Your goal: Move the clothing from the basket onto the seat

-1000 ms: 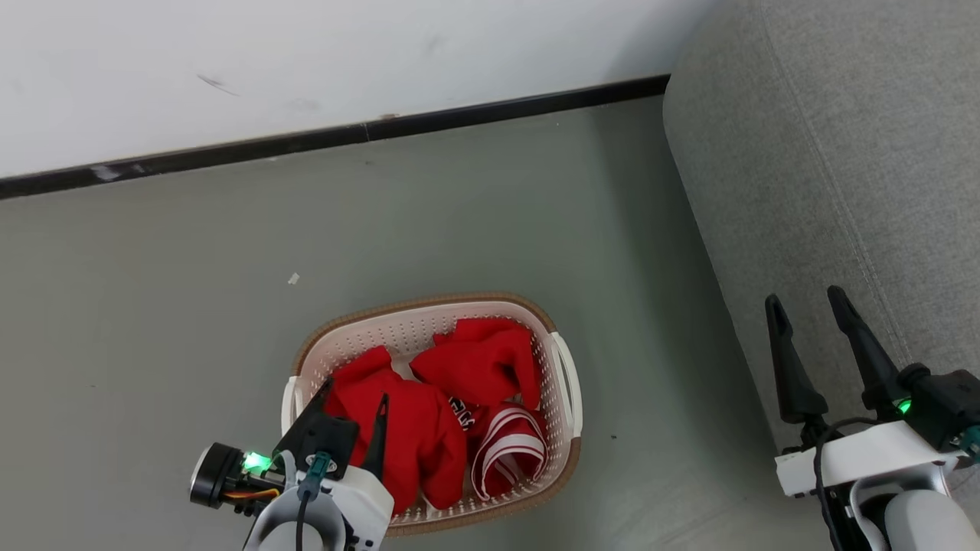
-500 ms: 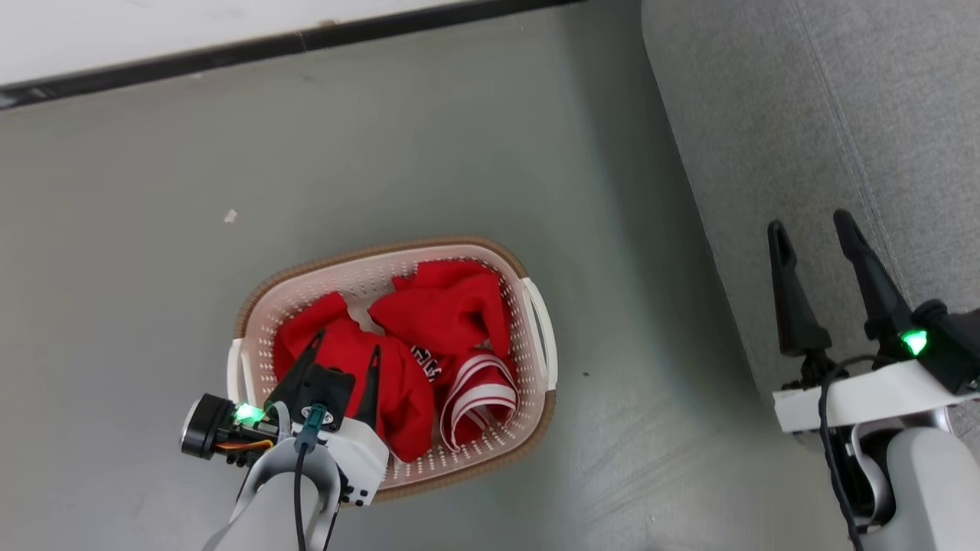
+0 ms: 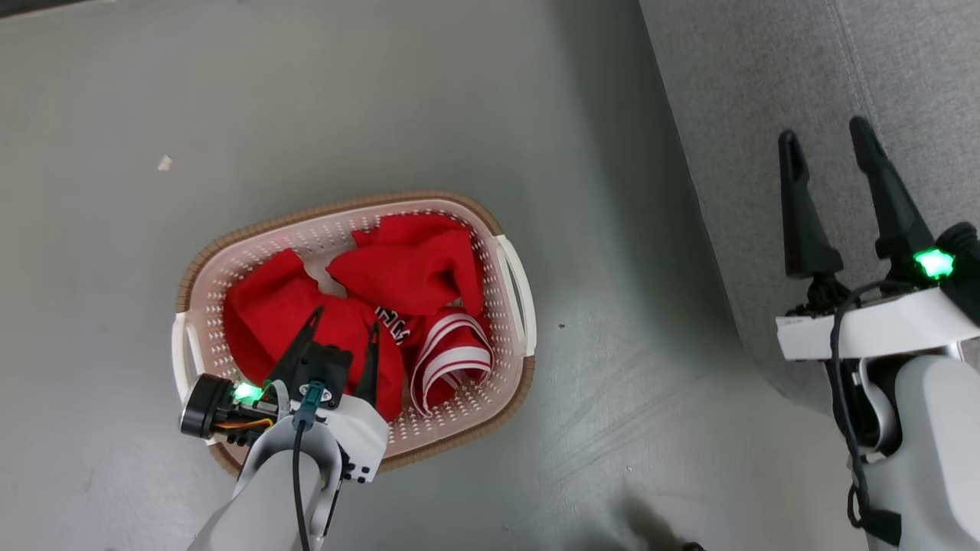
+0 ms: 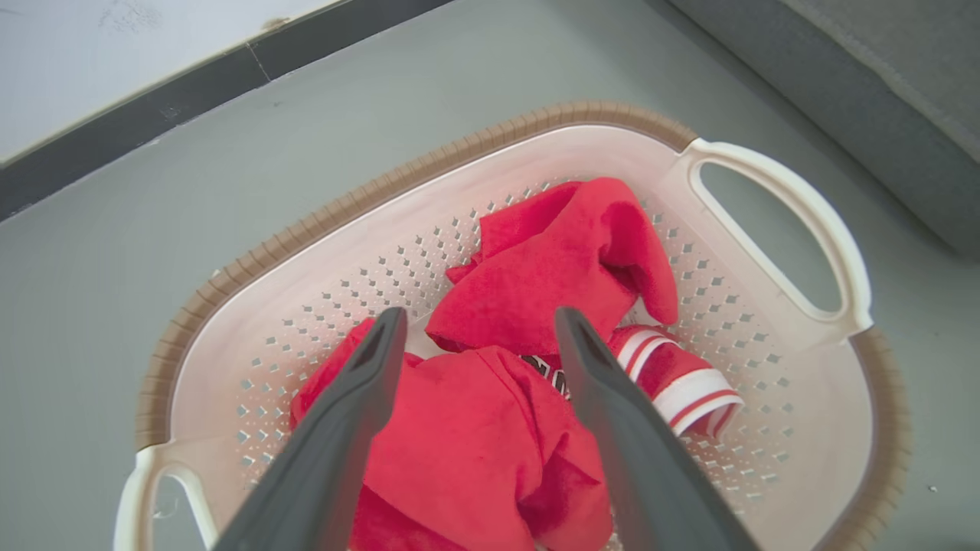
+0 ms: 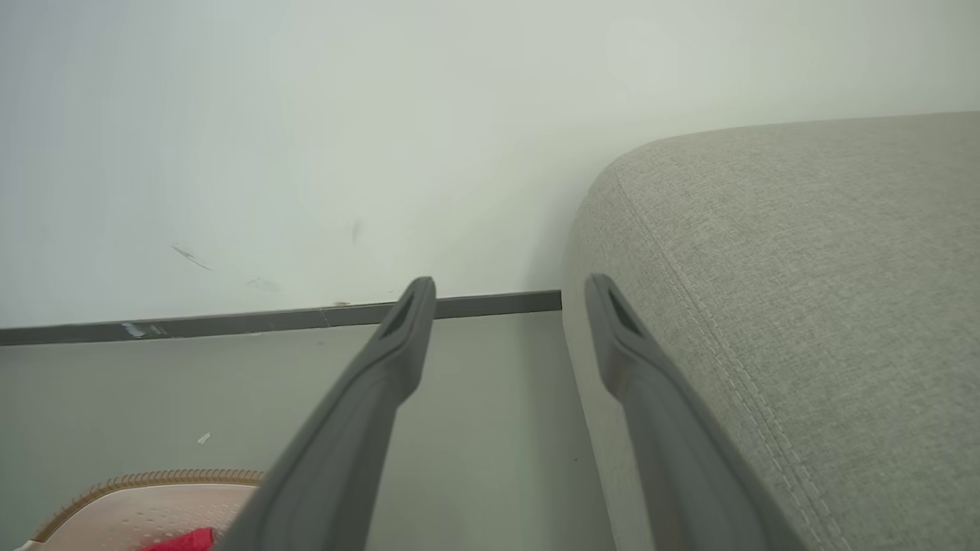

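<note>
The cream basket (image 3: 337,205) with its brown rim stands on the floor, left of the grey seat (image 3: 766,92). Crumpled red clothing (image 3: 413,264) fills it, with a white-striped jersey part (image 3: 448,360) at the near right. My left gripper (image 3: 345,320) hangs open over the near-left garment, with nothing between its fingers. In the left wrist view, the left gripper (image 4: 481,315) frames the clothing (image 4: 551,260) inside the basket (image 4: 383,184). My right gripper (image 3: 824,132) stands open over the seat's edge. The right wrist view shows this right gripper (image 5: 511,283) beside the seat (image 5: 804,268).
Grey-green floor (image 3: 612,344) separates the basket from the sofa. A small pale scrap (image 3: 164,162) lies on the floor beyond the basket. A white wall with a dark baseboard (image 5: 230,325) runs behind.
The head camera has tilted down, so the wall and baseboard have almost left its picture. The left gripper still hangs over the near-left clothing. Both grippers stay open.
</note>
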